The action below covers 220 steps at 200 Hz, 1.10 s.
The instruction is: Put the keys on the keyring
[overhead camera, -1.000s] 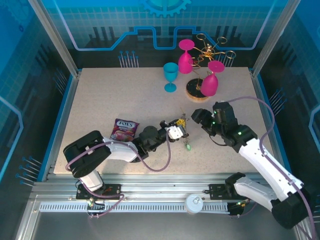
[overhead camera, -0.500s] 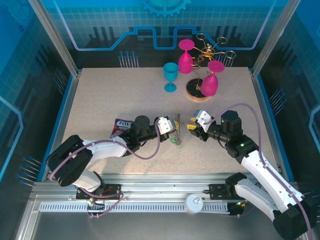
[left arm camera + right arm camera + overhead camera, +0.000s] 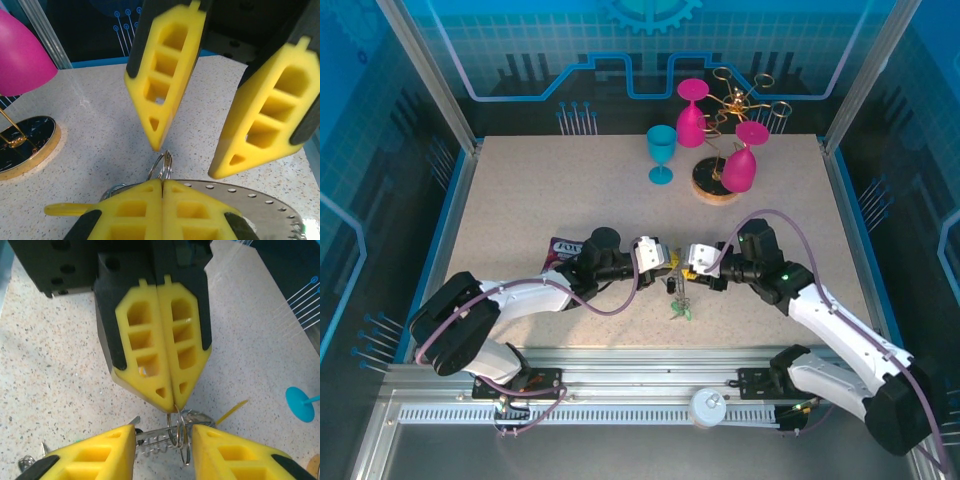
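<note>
Left gripper point(image 3: 663, 262) is clenched on a thin wire loop point(image 3: 163, 164) at the rim of the keyring point(image 3: 260, 200), a flat grey metal disc dotted with small holes, over the table's point(image 3: 540, 190) middle, toward the near edge. Right gripper point(image 3: 164, 432) has its ribbed yellow plastic fingers spread either side of that loop. The keys point(image 3: 687, 312), one green-tagged, sit just below. I cannot tell whether any is threaded, so the job looks unfinished.

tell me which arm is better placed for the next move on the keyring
Right, likely. The left gripper is shut on a wire loop of the keyring, so it is busy holding. The right gripper is open with a finger on each side of that loop, free to close on it.
</note>
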Each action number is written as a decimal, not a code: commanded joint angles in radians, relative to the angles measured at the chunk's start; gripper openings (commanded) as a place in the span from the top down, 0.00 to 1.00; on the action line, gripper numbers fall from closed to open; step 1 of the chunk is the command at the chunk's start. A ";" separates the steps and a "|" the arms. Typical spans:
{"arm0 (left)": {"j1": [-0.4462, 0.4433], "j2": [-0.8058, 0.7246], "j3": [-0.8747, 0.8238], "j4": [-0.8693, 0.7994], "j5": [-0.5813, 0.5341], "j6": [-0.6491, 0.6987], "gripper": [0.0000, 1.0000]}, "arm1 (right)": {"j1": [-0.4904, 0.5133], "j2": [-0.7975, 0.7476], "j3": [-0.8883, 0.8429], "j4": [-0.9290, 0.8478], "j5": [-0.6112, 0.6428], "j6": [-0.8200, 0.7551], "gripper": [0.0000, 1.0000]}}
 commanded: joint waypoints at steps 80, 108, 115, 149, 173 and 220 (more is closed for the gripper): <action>0.008 -0.012 0.032 0.005 0.056 0.022 1.00 | 0.014 0.042 0.016 0.026 0.011 -0.043 0.83; 0.008 -0.013 0.035 0.000 0.059 0.022 1.00 | 0.014 0.042 0.017 0.029 -0.003 -0.038 0.92; 0.008 -0.016 0.035 -0.001 0.059 0.023 1.00 | 0.014 0.043 0.019 0.029 -0.008 -0.038 0.97; 0.015 -0.032 0.030 -0.022 0.064 0.016 1.00 | 0.013 0.029 0.013 0.042 -0.056 -0.010 1.00; 0.024 -0.054 0.009 -0.033 0.076 0.007 0.90 | 0.002 0.011 0.006 0.058 -0.117 0.019 1.00; 0.035 -0.120 -0.056 -0.015 0.099 -0.020 0.73 | -0.024 -0.017 0.004 0.077 -0.208 0.064 1.00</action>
